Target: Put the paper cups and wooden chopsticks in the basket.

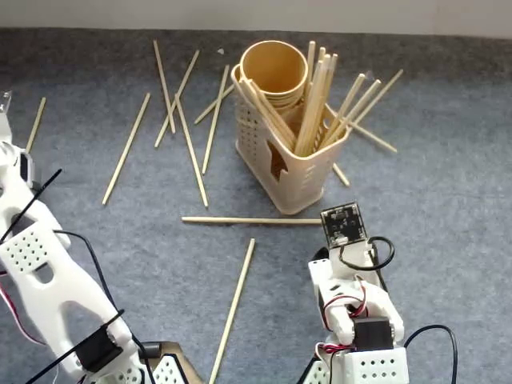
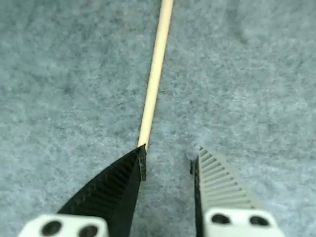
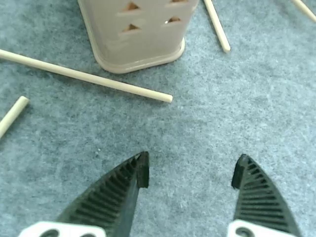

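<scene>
Left tool (image 2: 169, 159), jaws apart, low over grey felt desk (image 2: 256, 74). Pale wooden chopstick (image 2: 154, 74) lies flat, long axis running away from it, near end at the dark fingertip (image 2: 133, 170), outside the gap.

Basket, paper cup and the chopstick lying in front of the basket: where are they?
Beige slotted plastic basket (image 1: 308, 180): high view, front wall.
Tan paper cup (image 1: 274, 68): high view, inside the top cup.
Long wooden chopstick before the basket (image 1: 248, 220): high view, mid-shaft.
</scene>
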`<state>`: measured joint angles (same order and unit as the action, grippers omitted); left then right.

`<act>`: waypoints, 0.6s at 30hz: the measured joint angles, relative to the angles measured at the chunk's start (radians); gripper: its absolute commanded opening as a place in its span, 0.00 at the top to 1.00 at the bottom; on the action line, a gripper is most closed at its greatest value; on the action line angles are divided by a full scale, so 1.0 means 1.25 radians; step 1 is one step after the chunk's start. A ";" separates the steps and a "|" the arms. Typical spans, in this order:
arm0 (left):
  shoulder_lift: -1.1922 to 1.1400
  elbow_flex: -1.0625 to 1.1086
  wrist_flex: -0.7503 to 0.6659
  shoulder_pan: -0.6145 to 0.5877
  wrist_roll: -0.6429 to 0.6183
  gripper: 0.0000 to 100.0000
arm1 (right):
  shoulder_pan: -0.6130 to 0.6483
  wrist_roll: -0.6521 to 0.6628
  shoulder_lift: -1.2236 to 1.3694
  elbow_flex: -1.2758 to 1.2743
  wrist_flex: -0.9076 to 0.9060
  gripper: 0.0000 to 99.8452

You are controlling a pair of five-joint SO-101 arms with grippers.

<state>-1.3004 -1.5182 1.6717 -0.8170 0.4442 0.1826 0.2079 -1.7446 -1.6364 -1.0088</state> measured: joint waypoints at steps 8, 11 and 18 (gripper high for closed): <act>0.011 0.009 -0.012 -0.020 0.000 0.82 | 0.000 0.000 0.000 0.000 0.000 0.72; 0.011 0.028 -0.031 -0.020 0.001 0.82 | 0.000 0.000 0.000 0.000 0.000 0.72; -0.043 0.053 -0.058 -0.015 0.000 0.94 | 0.000 0.000 0.000 0.000 0.000 0.72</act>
<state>-1.3541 -1.4523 1.5996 -0.8355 0.4442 0.1826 0.2079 -1.7446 -1.6364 -1.0088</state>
